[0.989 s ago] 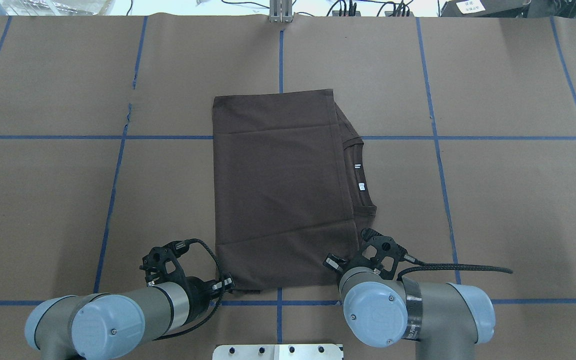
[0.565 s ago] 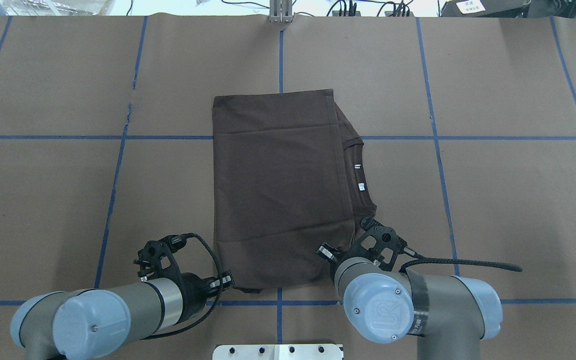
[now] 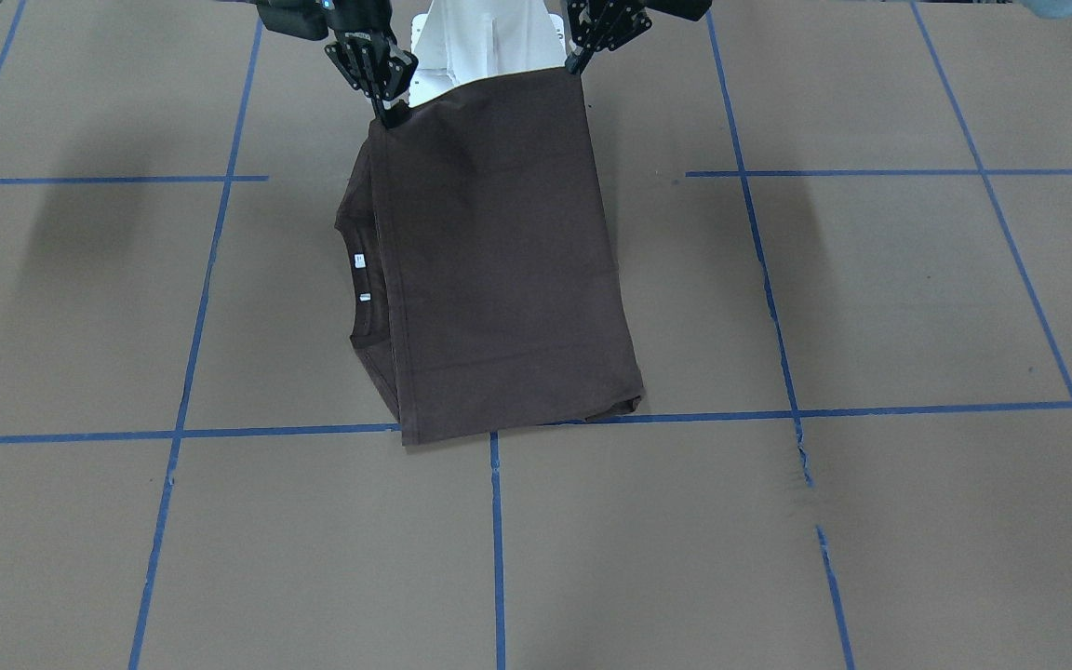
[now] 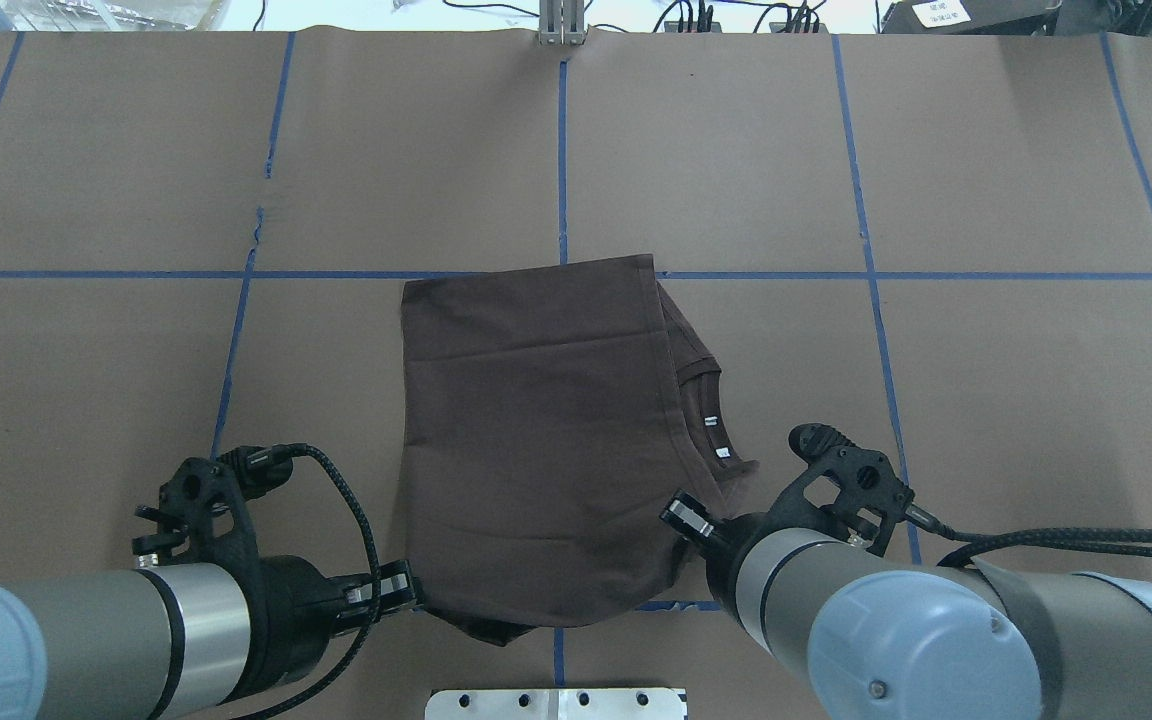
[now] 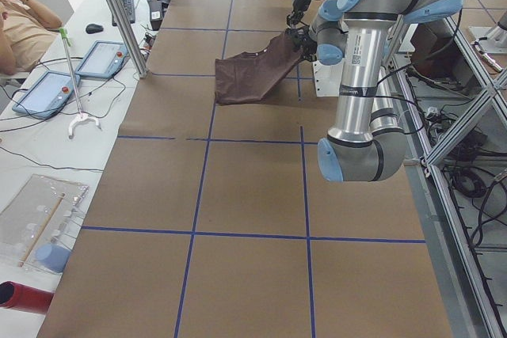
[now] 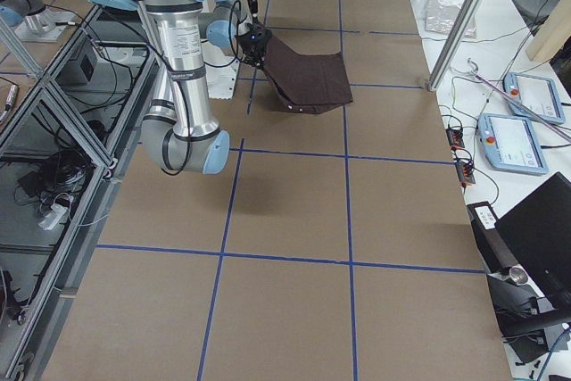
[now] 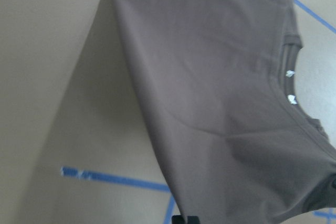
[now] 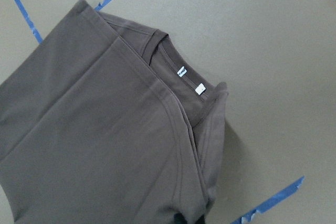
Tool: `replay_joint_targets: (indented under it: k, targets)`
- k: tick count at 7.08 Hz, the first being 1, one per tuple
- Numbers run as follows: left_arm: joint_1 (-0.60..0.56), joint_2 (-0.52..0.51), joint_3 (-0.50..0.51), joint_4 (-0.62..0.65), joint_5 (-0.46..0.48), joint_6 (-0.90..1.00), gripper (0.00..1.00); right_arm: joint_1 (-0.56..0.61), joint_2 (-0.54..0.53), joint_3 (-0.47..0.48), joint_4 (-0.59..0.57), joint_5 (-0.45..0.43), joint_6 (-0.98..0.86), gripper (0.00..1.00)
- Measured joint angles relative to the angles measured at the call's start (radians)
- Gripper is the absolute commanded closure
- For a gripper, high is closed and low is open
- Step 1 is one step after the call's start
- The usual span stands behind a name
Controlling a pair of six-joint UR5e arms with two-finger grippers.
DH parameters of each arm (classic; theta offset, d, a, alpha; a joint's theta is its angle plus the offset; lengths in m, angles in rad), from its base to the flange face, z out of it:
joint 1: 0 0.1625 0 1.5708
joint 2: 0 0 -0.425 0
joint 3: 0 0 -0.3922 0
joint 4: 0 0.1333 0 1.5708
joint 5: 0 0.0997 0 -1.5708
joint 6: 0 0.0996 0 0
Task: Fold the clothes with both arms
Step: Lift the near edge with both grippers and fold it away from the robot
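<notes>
The dark brown T-shirt (image 4: 536, 430) lies folded lengthwise on the brown table paper, collar and white neck tags (image 4: 714, 432) on its right. Its near edge is lifted off the table and its far edge rests on the paper (image 3: 517, 409). My left gripper (image 4: 412, 592) is shut on the near left corner. My right gripper (image 4: 683, 517) is shut on the near right corner, beside the collar. In the front-facing view the left gripper (image 3: 578, 60) and right gripper (image 3: 387, 116) hold the edge up. The wrist views show the cloth (image 7: 220, 103) (image 8: 105, 145) hanging below each hand.
Blue tape lines (image 4: 561, 150) grid the table. A metal plate (image 4: 556, 703) sits at the near edge, at the white pedestal (image 3: 485, 37). The tape has a gap at the far left (image 4: 258, 215). Tablets (image 5: 47, 89) and cables lie past the table's far side.
Both grippers have risen and drawn back toward the robot with the shirt's near edge. The whole shirt has slid toward me, and its far edge now lies at the blue cross line.
</notes>
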Motion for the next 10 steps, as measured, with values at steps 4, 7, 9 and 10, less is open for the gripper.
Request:
replay_joint_targets:
  k: [4,7,9,10]
  targets:
    - [-0.095,-0.099,0.131,0.069,-0.007,0.097,1.0,0.068,0.101,-0.191,0.031,0.005,-0.024,1.0]
    - [-0.242,-0.149,0.238,0.053,-0.047,0.208,1.0,0.196,0.207,-0.355,0.116,0.021,-0.101,1.0]
    - [-0.314,-0.168,0.385,-0.052,-0.061,0.259,1.0,0.256,0.247,-0.524,0.243,0.038,-0.141,1.0]
    - [-0.342,-0.171,0.465,-0.122,-0.063,0.282,1.0,0.274,0.26,-0.597,0.294,0.042,-0.152,1.0]
